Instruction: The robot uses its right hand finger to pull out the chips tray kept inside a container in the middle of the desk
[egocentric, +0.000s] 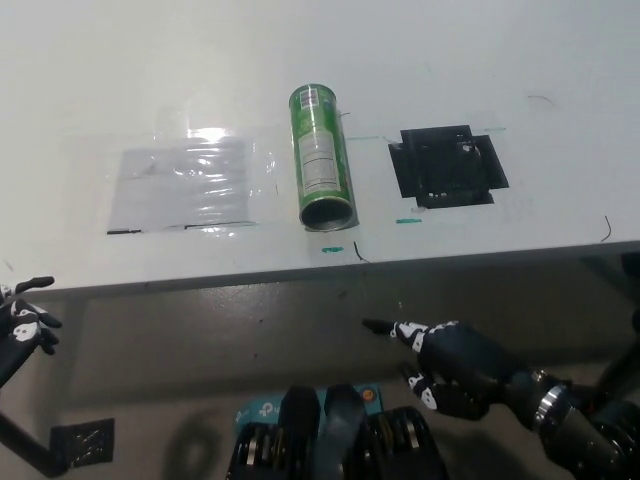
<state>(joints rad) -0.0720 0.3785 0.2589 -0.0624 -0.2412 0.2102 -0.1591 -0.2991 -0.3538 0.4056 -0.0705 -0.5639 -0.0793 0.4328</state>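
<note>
You have the white tabletop (420, 90) filling the upper part of the head view, its near edge running across just below the middle. A clear plastic sheet (185, 182) lies flat on it toward the left end, near that edge, glare on its wrinkles. A black square mat (447, 165) sits toward the right end, well apart from the sheet, with a short green tape mark (408, 221) just in front of its near left corner.

Between sheet and mat lies the can (320, 170), green, on its side in the middle of the tabletop, its length running from the far side toward the near edge. Its closed end points away from you and its open mouth (326, 213) faces the near edge, a little back from it. You see only a dark hollow in the mouth; the clear tray is out of the can, at the bottom centre of the view, and you cannot tell what is inside. A second small green mark (332, 250) sits on the tabletop just in front of the mouth, beside a thin dark line.

Your right hand (450, 360) is below the near edge, off the tabletop and well apart from the can, reaching in from the lower right. One finger (385, 326) points out straight to the left while the others are curled under; it holds nothing.

Your left hand (22, 322) rests at the far left of the view, below the near edge, fingers mostly curled and empty.
</note>
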